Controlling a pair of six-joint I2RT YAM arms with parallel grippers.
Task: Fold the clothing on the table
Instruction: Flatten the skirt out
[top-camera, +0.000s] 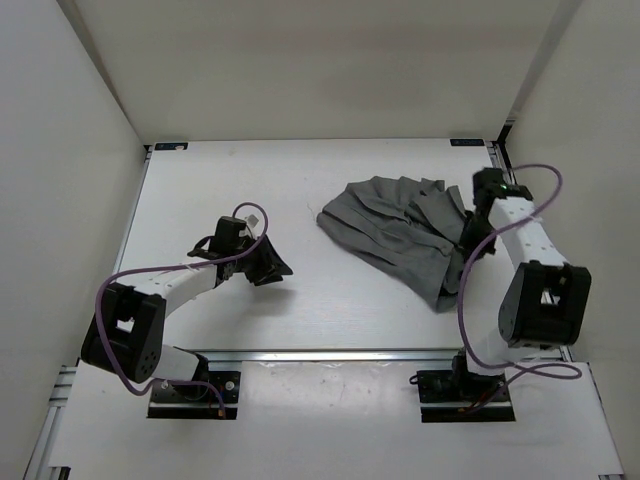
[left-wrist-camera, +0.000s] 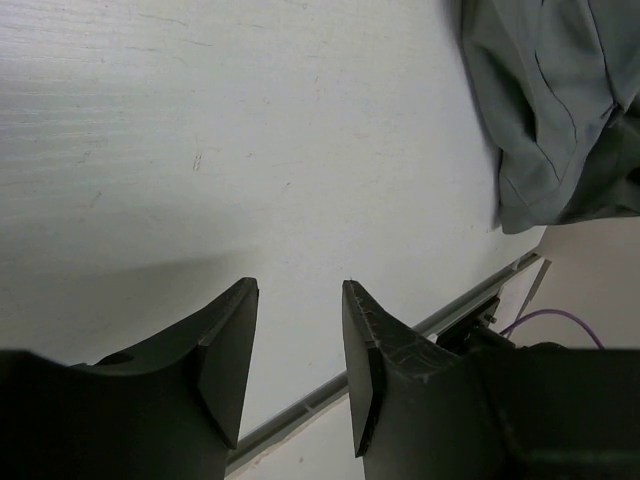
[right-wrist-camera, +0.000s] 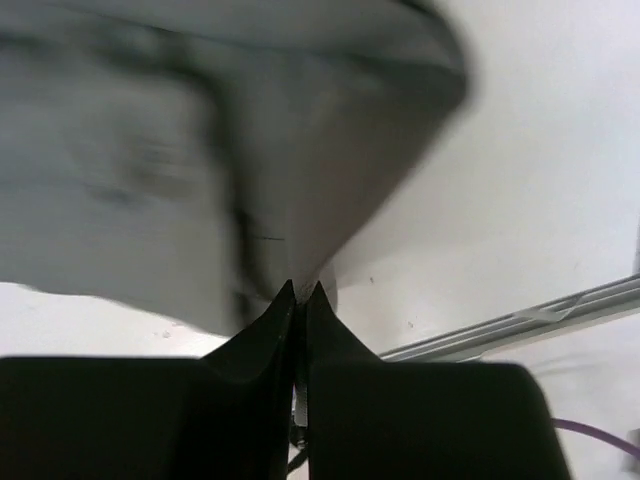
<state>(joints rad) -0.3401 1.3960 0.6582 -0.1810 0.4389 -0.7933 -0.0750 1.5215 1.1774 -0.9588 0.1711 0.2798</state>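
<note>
So the grey pleated skirt (top-camera: 392, 232) is sitting bunched up on the right half of the white desk (top-camera: 240, 180), nowhere near flat. Its far side fans out in pleats toward the back wall (top-camera: 320, 70) but stops short of the desk's far edge. A narrow tail of it runs down toward the near rail (top-camera: 330, 355) and ends apart from it. The right side of the cloth lies near the right-hand desk edge, partly under the right arm.

Right tool (right-wrist-camera: 302, 288): fingers pressed together, closed tight. It's down at the skirt's right edge, and in the wrist view blurry grey cloth comes right down to the tips. Can't tell whether a bit of fabric is actually pinched in there or just touching. Not much room on that side, with the right wall (top-camera: 600, 150) just past the desk edge.

Left tool (left-wrist-camera: 300, 290): jaws about half open with nothing between them, just bare desk showing through the gap. It hangs over the left-middle of the desk, angled down, well apart from the skirt. From its wrist camera the skirt's nearest edge only shows in the top right corner. Between that tool and the cloth there's a wide stretch of bare white surface, and the same goes for the far-left part of the desk.
</note>
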